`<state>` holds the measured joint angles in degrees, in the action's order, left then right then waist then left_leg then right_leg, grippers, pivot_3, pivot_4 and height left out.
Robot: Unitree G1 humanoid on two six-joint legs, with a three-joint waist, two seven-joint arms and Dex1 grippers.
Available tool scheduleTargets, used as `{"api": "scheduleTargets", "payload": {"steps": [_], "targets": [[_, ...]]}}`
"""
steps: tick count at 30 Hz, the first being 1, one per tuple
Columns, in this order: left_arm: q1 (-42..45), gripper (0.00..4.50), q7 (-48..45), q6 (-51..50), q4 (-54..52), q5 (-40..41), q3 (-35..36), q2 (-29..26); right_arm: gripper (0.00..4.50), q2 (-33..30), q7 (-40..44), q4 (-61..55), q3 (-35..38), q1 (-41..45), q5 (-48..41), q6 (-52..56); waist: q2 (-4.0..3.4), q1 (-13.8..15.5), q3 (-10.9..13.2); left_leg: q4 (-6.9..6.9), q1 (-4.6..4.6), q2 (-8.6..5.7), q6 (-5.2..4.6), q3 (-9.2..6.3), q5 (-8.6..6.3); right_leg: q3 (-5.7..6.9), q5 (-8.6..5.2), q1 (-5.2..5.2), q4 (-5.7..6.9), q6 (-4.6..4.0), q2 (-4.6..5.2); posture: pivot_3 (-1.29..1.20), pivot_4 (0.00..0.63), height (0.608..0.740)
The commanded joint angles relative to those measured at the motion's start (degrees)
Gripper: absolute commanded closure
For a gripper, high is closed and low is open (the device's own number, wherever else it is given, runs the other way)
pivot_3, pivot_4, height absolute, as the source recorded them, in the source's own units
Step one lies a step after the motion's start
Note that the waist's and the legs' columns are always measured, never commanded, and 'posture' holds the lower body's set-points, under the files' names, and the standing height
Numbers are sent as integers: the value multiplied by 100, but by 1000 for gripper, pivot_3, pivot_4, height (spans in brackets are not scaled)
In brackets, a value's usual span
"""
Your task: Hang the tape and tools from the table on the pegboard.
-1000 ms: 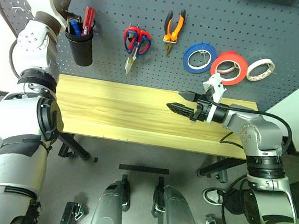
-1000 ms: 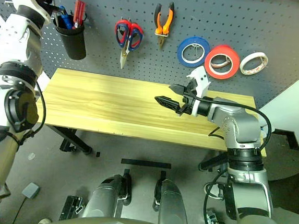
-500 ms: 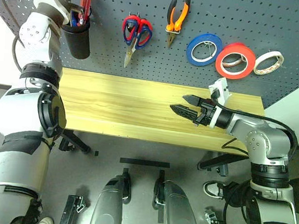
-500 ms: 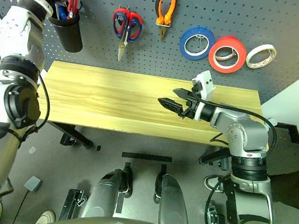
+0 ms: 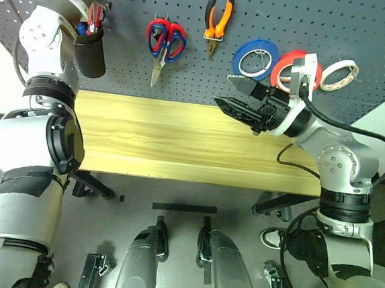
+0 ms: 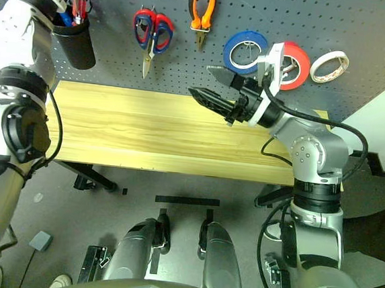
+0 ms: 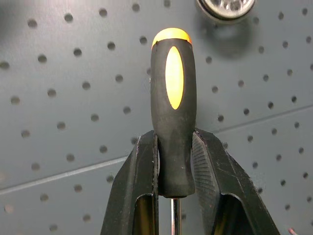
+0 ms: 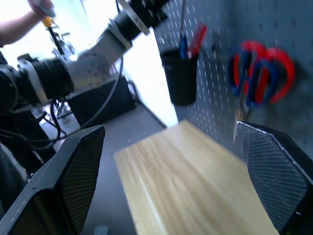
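My left gripper (image 7: 175,142) is shut on the black handle of the small orange-and-black screwdriver (image 7: 172,93), held upright close against the pegboard (image 7: 73,122). My right gripper (image 5: 223,91) stands open and empty above the back of the wooden table (image 5: 145,140), just in front of the pegboard. The orange-red tape (image 6: 304,59) hangs on the board, partly hidden behind my right wrist. The orange-and-black pliers (image 5: 213,39) hang higher up, to its left. The table top lies bare.
On the pegboard also hang a black cup (image 5: 91,53) holding red and blue screwdrivers, red-handled scissors (image 5: 163,37), a blue roll (image 5: 254,58) and a pale roll (image 5: 338,74). A person's arm (image 8: 19,27) shows far off beyond the table's left end.
My right gripper, still open, has risen further above the table to the height of the tape rolls. The camera has tilted, shifting the whole picture.
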<state>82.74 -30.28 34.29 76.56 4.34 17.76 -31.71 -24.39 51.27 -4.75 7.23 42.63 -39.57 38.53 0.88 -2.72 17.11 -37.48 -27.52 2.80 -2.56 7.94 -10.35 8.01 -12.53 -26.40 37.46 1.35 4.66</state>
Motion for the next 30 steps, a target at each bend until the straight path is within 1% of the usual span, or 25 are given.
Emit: {"api": "scheduleTargets", "payload": {"steps": [1,11,15,19,20,21,24,27,28,30], "targets": [[149,3876,-35,128,-92,-48,14,-180,0,-45,130,-139,24,219,0,-352,1,-3,0,2,1,0,0,0,0,0,0,0,0,1,-1,-157,292,740],[-238,3876,369,150,-64,-294,-66,-566,0,-295,200,-293,-117,-34,135,-485,3,-30,3,14,4,0,1,6,1,-11,0,-5,-6,0,-1,-157,296,740],[-399,3876,449,124,-55,-399,-128,-648,0,-385,237,-280,-171,-89,208,-564,4,-32,3,14,4,0,1,7,1,-10,0,-4,-7,0,0,-149,294,740],[-673,3876,378,-25,-35,-303,-27,-672,0,-444,274,-232,-257,-101,331,-645,4,-45,3,15,6,0,1,7,0,-11,-1,-4,-7,1,0,-144,291,740],[-720,3141,380,-42,-39,-280,-5,-666,0,-452,282,-210,-277,-99,369,-675,4,-51,3,15,6,1,1,7,0,-11,0,-4,-7,0,0,-143,289,740],[-753,2889,425,-34,-48,-292,-12,-671,0,-455,287,-193,-293,-95,404,-701,4,-58,3,15,6,1,1,7,0,-11,0,-4,-7,0,0,-142,288,740],[-813,1917,535,-38,-83,-304,-19,-698,0,-440,307,-118,-315,-64,471,-764,8,-61,5,16,5,1,1,7,1,-11,0,-4,-8,0,0,-133,281,740],[-858,879,358,-14,-145,-270,-32,-728,0,-418,305,-45,-325,-38,506,-818,8,-59,5,16,5,0,1,7,1,-11,0,-4,-8,0,0,-121,268,740],[-857,588,305,24,-191,-191,24,-753,0,-405,293,-21,-316,-34,513,-842,8,-59,5,16,5,0,2,8,1,-10,1,-3,-8,-2,0,-118,264,740],[-847,588,179,27,-298,-14,139,-797,0,-379,286,48,-312,-15,529,-893,8,-58,5,16,5,0,2,8,1,-9,2,-4,-8,-3,-1,-107,251,740]]}}
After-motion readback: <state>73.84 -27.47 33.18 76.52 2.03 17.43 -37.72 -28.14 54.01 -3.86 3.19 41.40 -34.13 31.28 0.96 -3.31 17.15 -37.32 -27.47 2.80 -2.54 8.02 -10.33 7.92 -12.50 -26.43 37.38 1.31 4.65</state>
